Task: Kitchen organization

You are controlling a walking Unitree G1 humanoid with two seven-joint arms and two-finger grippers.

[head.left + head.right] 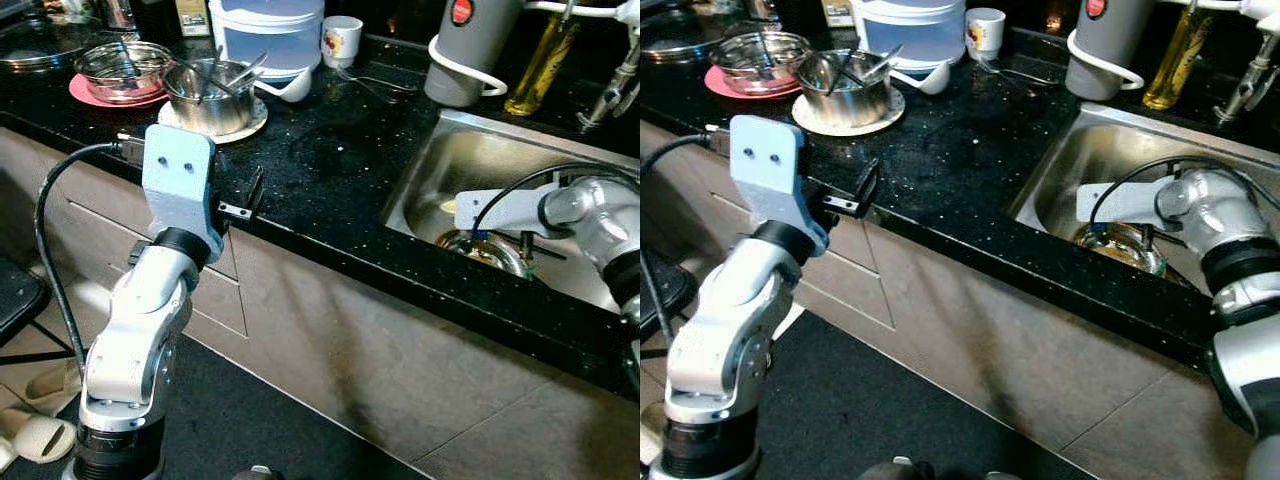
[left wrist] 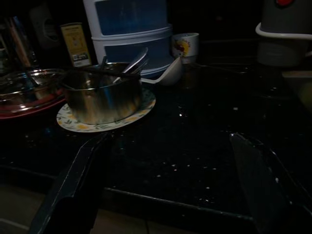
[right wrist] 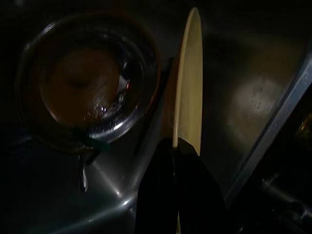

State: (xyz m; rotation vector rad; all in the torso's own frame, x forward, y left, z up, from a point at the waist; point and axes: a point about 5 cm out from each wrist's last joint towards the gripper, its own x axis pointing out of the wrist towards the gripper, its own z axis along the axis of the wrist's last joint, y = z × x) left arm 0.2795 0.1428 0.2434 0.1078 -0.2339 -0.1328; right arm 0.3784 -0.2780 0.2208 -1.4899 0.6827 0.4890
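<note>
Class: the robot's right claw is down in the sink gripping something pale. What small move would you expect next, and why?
Probably a short, straight lift. The right claw is shut on the rim of a pale bowl standing on edge in the sink, beside a shiny round bowl, so lifting avoids knocking that.

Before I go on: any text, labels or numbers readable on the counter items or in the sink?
No text reads clearly.
Yellow label on the dark bottle: print too small and blurred.
White mug: a coloured picture, no legible words.
Red round badge on the grey appliance: marking blurred.
White stacked container: no text visible.
Sink: none.
</note>
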